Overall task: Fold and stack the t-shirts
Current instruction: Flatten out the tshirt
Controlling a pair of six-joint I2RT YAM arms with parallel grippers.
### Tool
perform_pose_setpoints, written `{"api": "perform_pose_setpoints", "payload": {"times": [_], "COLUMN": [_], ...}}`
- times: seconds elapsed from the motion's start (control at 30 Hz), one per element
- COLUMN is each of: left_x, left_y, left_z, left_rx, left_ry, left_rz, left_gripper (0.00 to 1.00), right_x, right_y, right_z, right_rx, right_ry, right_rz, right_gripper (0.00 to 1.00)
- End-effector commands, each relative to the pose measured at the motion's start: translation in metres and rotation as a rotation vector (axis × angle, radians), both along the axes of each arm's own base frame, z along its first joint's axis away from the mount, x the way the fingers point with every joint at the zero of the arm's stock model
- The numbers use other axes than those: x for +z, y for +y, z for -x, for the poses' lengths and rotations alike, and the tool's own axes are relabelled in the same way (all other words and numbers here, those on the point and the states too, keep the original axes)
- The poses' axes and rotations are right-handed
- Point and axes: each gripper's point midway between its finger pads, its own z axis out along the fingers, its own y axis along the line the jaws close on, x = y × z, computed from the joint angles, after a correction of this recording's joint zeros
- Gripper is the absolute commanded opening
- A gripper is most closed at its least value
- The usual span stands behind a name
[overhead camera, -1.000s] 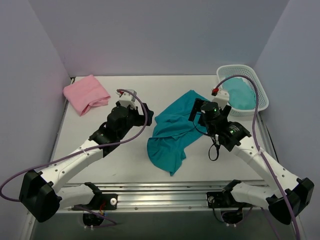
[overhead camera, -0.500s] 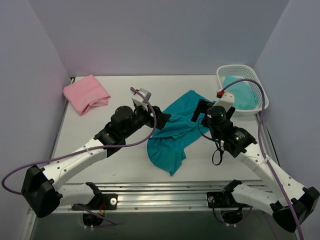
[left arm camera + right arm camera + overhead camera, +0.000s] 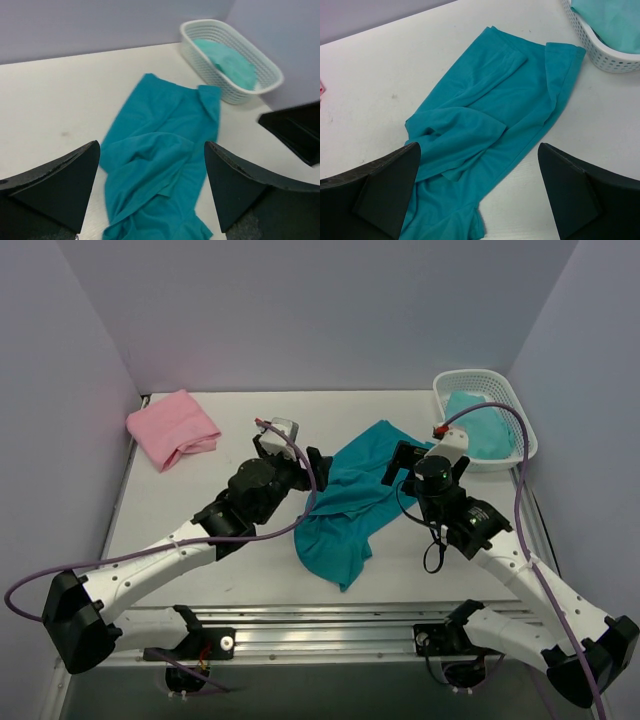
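Note:
A deep teal t-shirt (image 3: 350,502) lies crumpled and stretched out across the middle of the table; it also shows in the left wrist view (image 3: 160,165) and the right wrist view (image 3: 490,125). A light pink t-shirt (image 3: 172,427) sits folded at the back left. My left gripper (image 3: 315,468) hovers at the teal shirt's left edge, open and empty (image 3: 151,150). My right gripper (image 3: 400,462) hovers over the shirt's right edge, open and empty (image 3: 479,147).
A white slotted basket (image 3: 470,375) stands at the back right corner with a lighter teal cloth (image 3: 480,430) inside; the basket also shows in the left wrist view (image 3: 200,50) and the right wrist view (image 3: 600,45). Walls close in on the left, back and right.
My left arm has risen a little and moved slightly right, still near the teal shirt's left edge. The right arm has shifted slightly right. The shirts have not moved.

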Motion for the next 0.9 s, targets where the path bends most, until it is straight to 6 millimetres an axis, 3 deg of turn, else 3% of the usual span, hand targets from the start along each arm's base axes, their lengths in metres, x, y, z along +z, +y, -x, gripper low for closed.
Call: {"api": "perform_pose_setpoints", "payload": {"times": [0.0, 0.07, 0.13, 0.5, 0.6, 0.7, 0.73, 0.87], "left_x": [0.013, 0.003, -0.002, -0.016, -0.035, -0.071, -0.093, -0.153], "left_y": [0.074, 0.092, 0.095, 0.083, 0.074, 0.055, 0.028, -0.044], "left_z": [-0.021, -0.022, -0.020, -0.020, -0.026, -0.035, -0.038, -0.027], "left_rx": [0.414, 0.501, 0.509, 0.450, 0.440, 0.388, 0.269, -0.005], "left_ry": [0.014, 0.030, 0.040, 0.053, 0.087, 0.190, 0.263, 0.388], "left_rz": [-0.078, -0.115, -0.118, -0.124, -0.185, -0.269, -0.281, -0.322], "left_gripper": [0.94, 0.94, 0.94, 0.94, 0.94, 0.94, 0.94, 1.00], "right_x": [0.006, 0.005, 0.003, 0.001, 0.003, 0.005, 0.004, 0.000], "right_y": [-0.002, -0.004, -0.005, -0.007, -0.010, -0.013, -0.016, -0.019], "right_z": [-0.002, -0.001, -0.001, -0.001, 0.000, 0.002, 0.003, 0.003], "right_rx": [-0.026, -0.036, -0.042, -0.052, -0.068, -0.078, -0.090, -0.109], "right_ry": [-0.032, -0.031, -0.027, -0.016, -0.022, -0.026, -0.022, -0.013], "right_rz": [-0.013, -0.007, -0.003, 0.006, 0.000, 0.000, 0.004, 0.014], "right_gripper": [1.00, 1.00, 1.00, 1.00, 1.00, 1.00, 1.00, 1.00]}}
